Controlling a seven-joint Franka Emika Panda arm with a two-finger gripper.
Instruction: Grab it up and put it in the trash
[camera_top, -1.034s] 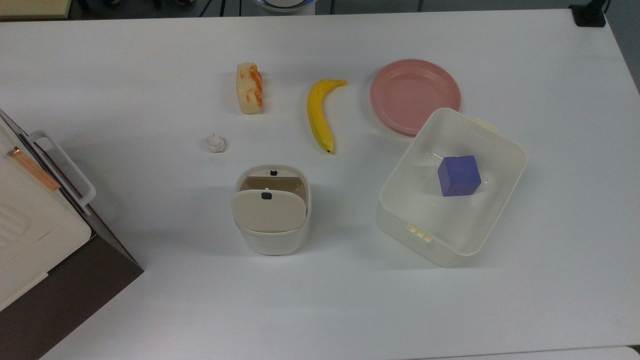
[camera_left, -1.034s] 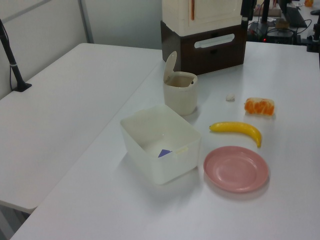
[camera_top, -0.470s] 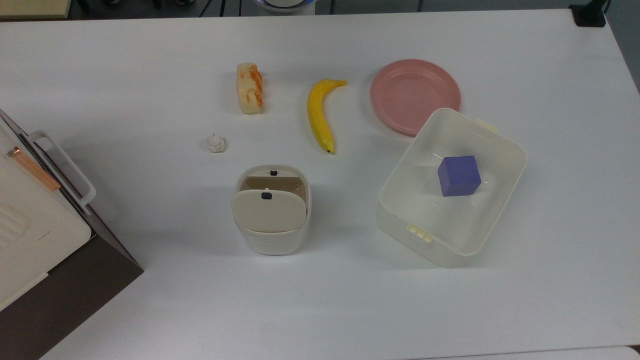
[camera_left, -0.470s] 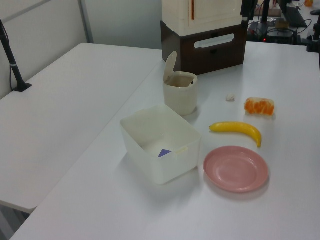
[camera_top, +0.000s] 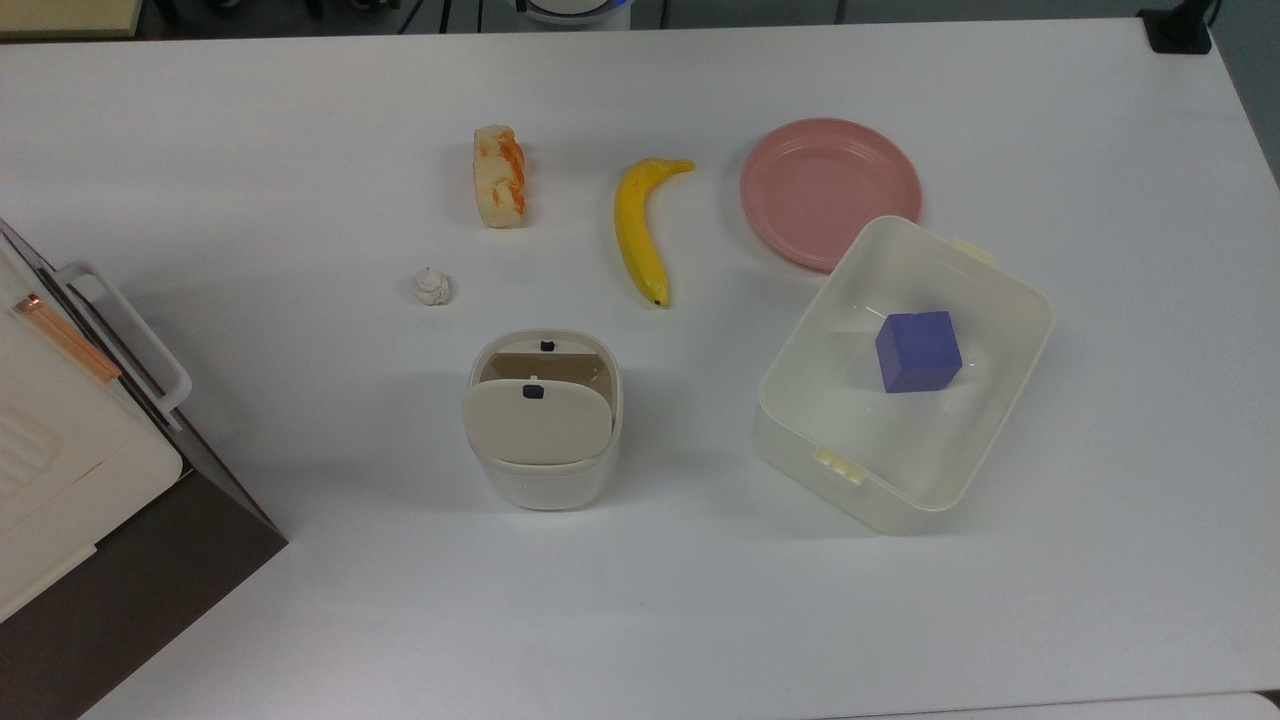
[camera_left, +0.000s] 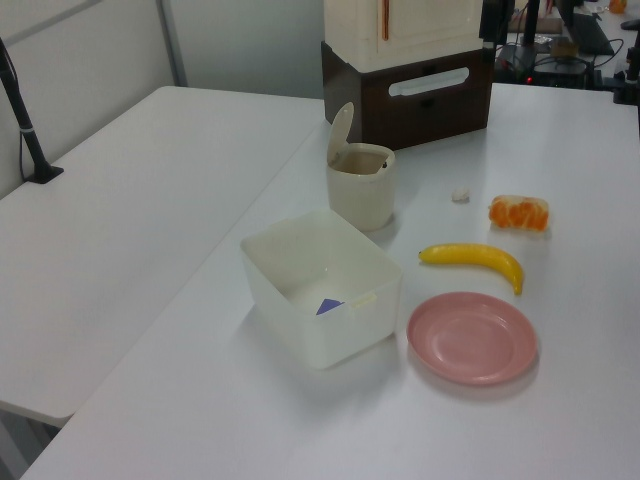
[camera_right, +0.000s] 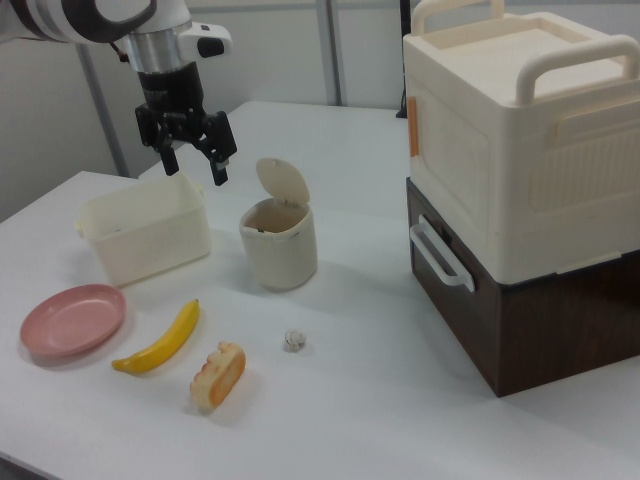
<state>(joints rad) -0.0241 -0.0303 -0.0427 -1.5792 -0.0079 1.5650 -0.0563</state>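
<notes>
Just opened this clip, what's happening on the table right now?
Nothing is being handled yet. The gripper hangs in the air with its jaws open and empty, above the translucent tub in the right view. The small paper wad lies on the table, apart from the trash bin, whose flap lid is tipped open. The banana and pink plate lie untouched.

bright even light | soft faint shadows | sharp, glare-free

Top view overhead; side views face oppositely across the table (camera_top: 300, 600).
</notes>
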